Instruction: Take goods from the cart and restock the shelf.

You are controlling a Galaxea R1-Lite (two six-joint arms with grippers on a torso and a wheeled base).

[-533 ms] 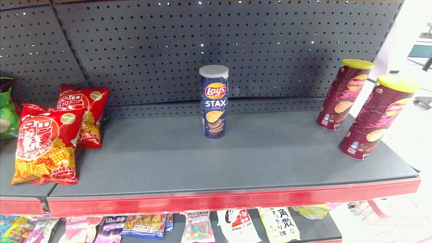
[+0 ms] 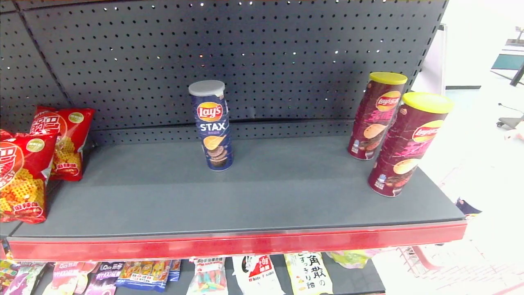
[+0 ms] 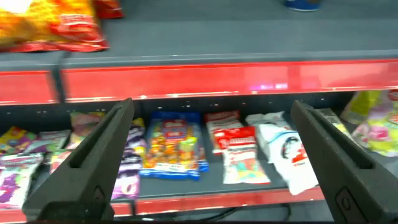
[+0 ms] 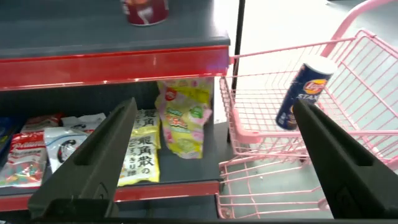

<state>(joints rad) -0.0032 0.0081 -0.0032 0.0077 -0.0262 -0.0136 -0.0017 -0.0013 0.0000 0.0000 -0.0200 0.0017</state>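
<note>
My left gripper [image 3: 211, 109] hangs spread wide with nothing between its fingers, facing the snack packets [image 3: 174, 149] on the lower shelf [image 3: 214, 183]. On the upper shelf [image 2: 286, 192] I see red snack bags [image 2: 24, 180] at the left end, a blue can [image 2: 211, 125] upright near the back panel, and two maroon cans [image 2: 376, 116] at the right end. My right gripper [image 4: 214, 106] is spread and empty too. The pink cart [image 4: 292, 50] stands past the shelf's right end, with a second blue can [image 4: 305, 93] tilted inside, well beyond the fingers.
</note>
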